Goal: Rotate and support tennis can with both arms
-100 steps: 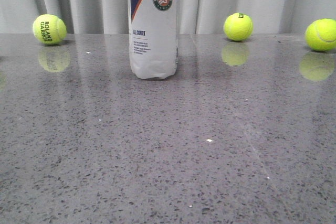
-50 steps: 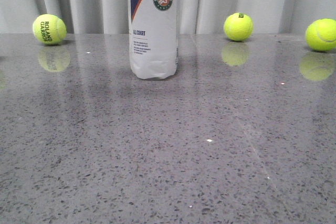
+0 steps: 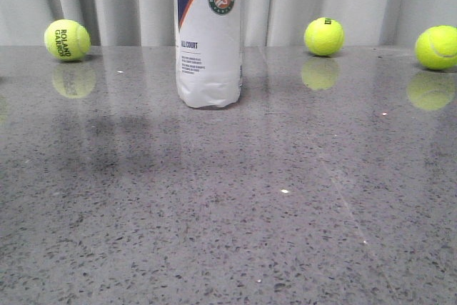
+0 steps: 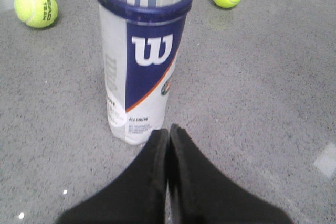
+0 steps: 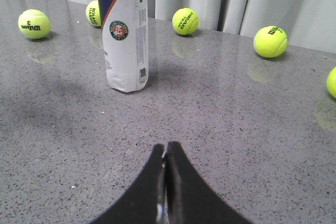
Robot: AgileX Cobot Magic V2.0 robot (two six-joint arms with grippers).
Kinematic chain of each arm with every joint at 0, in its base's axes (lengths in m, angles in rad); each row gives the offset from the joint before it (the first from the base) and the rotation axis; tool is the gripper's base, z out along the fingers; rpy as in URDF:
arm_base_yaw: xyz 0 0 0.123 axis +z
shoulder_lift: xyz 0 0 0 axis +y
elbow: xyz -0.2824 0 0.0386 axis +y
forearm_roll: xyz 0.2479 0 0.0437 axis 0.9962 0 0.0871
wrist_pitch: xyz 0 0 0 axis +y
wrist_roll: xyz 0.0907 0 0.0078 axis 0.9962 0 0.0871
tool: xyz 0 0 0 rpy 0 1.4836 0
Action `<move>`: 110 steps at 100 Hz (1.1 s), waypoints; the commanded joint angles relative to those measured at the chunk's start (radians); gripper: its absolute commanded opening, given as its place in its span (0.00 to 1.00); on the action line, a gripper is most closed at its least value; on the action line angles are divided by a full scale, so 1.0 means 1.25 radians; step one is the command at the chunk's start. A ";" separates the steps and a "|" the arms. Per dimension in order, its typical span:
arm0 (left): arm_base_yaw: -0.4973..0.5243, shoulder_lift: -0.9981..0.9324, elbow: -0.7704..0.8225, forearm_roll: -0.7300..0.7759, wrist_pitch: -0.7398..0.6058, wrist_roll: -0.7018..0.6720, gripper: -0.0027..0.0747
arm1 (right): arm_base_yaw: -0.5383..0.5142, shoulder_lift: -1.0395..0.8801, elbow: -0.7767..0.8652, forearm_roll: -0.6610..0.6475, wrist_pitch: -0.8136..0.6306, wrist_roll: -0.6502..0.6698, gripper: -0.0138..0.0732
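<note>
The tennis can (image 3: 209, 33) stands upright on the grey stone table, white label, navy band and round red-green emblem facing the front camera; its top is cut off there. In the left wrist view the tennis can (image 4: 140, 56) shows its open navy rim and white "W", and my left gripper (image 4: 168, 129) is shut and empty just short of its base. In the right wrist view the tennis can (image 5: 124, 30) stands further off, with my right gripper (image 5: 166, 147) shut on nothing above bare table. Neither arm appears in the front view.
Yellow-green tennis balls lie along the table's back edge by the grey curtain: one at the left (image 3: 67, 39), one right of the can (image 3: 323, 36), one at the far right (image 3: 436, 47). The right wrist view shows more balls (image 5: 270, 41) (image 5: 34, 23).
A faint dark shadow has spread over the table left of the can in the front view. The can and the balls have not moved.
</note>
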 commanded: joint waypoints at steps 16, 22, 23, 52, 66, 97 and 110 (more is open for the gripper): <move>0.004 -0.101 0.088 0.005 -0.086 0.000 0.01 | -0.003 0.008 -0.020 -0.010 -0.068 0.002 0.08; 0.004 -0.128 0.129 0.008 -0.130 0.000 0.01 | -0.003 0.008 -0.020 -0.010 -0.068 0.002 0.08; 0.004 -0.131 0.139 0.009 -0.142 0.000 0.01 | -0.003 0.008 -0.020 -0.010 -0.068 0.002 0.08; 0.004 -0.248 0.375 0.013 -0.431 0.000 0.01 | -0.003 0.008 -0.020 -0.010 -0.068 0.002 0.08; 0.024 -0.302 0.477 0.013 -0.539 0.000 0.01 | -0.003 0.008 -0.020 -0.010 -0.068 0.002 0.08; 0.135 -0.426 0.633 0.145 -0.647 -0.082 0.01 | -0.003 0.008 -0.020 -0.010 -0.068 0.002 0.08; 0.210 -0.493 0.689 0.203 -0.647 -0.125 0.01 | -0.003 0.008 -0.020 -0.010 -0.068 0.002 0.08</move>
